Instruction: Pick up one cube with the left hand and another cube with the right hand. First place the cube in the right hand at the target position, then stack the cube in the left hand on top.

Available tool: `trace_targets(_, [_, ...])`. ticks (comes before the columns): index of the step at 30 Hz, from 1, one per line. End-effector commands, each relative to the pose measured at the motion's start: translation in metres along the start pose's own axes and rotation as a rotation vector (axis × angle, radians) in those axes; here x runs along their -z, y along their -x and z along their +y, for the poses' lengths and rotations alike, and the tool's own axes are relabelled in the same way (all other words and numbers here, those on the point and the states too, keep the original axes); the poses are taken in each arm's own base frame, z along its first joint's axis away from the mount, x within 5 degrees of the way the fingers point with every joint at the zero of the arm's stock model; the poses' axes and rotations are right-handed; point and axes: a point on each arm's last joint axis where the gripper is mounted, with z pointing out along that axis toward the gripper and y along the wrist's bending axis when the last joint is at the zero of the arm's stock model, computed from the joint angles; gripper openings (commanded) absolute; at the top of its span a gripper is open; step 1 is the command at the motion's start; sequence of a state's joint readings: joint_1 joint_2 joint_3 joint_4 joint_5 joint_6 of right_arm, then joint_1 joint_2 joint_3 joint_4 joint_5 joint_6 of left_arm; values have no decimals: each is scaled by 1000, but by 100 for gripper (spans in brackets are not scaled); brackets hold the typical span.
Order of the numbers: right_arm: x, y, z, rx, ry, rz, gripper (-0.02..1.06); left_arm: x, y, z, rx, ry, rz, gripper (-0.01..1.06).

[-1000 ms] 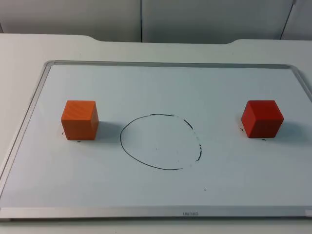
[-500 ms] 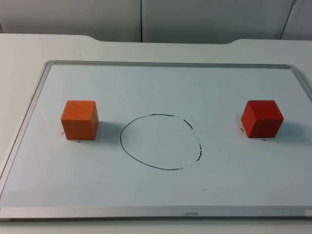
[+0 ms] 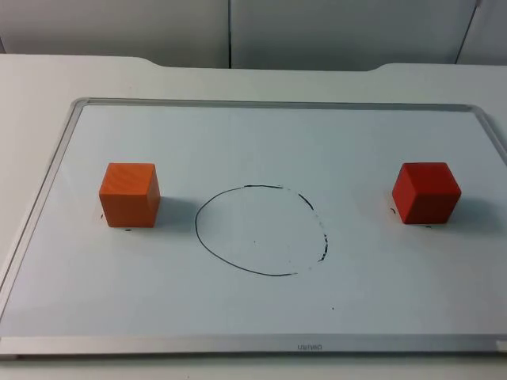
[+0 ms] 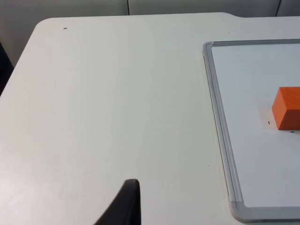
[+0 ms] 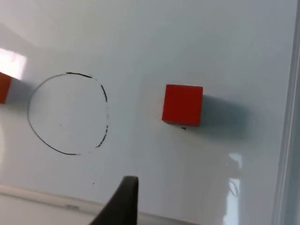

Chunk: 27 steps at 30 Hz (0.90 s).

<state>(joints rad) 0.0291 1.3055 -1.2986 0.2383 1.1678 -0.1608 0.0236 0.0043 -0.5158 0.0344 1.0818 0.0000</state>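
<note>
The left wrist view cuts off the orange cube (image 4: 288, 108) at its edge; the right wrist view shows just a sliver of it. Each gripper shows one fingertip.

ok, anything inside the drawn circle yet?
No cube: the circle encloses bare whiteboard. Orange cube and red cube sit outside it, on opposite sides.

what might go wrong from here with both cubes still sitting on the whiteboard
The orange cube lies close to the whiteboard frame, so the left pincer may clip the raised rim as it comes in from the bare table. The red cube sits square to the whiteboard, so an angled grasp might skew it. The drawn circle has gaps in its line, so the target's centre may be misjudged.
</note>
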Motion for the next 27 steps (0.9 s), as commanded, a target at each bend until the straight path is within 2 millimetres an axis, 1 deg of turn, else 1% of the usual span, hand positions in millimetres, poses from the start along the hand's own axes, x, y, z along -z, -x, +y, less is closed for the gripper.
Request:
trace_targets(1, [-19,13,3,3,-35,43,100,0,-1,0,0,3,-5,99])
trace_targets(2, [-45,24,11,34,-83,74,100,0,-1,0,0,3,-5,99])
trace_targets(3, [-45,24,11,34,-83,74,100,0,-1,0,0,3,-5,99])
trace_targets(5, [-77,33,20,24,-147,100,100,0,-1,0,0,3,-5,99])
trace_targets(7, [-109,37,29,16,-184,117,100,0,-1,0,0,3,-5,99])
trace_targets(8, [-109,37,29,16,-184,117,100,0,-1,0,0,3,-5,99])
trace_targets(10, [-140,37,35,27,-182,155,100,0,-1,0,0,3,-5,99])
trace_targets(12, [-164,36,38,9,-175,180,100,0,-1,0,0,3,-5,99])
trace_targets(13, [-164,36,38,9,-175,180,100,0,-1,0,0,3,-5,99])
trace_targets(15, [-190,33,35,-35,-185,209,100,0,-1,0,0,3,-5,99])
trace_targets(17, [-204,31,34,-43,-189,230,100,0,-1,0,0,3,-5,99])
trace_targets(18, [-204,31,34,-43,-189,230,100,0,-1,0,0,3,-5,99])
trace_targets(22, [-231,23,30,-67,-195,256,98,0,-1,0,0,3,-5,99])
trace_targets(23, [-231,23,30,-67,-195,256,98,0,-1,0,0,3,-5,99])
trace_targets(25, [-243,20,29,-72,-193,268,98,0,-1,0,0,3,-5,99])
trace_targets(26, [-252,16,29,-90,-183,288,98,0,-1,0,0,3,-5,99])
trace_targets(27, [-252,16,29,-90,-183,288,98,0,-1,0,0,3,-5,99])
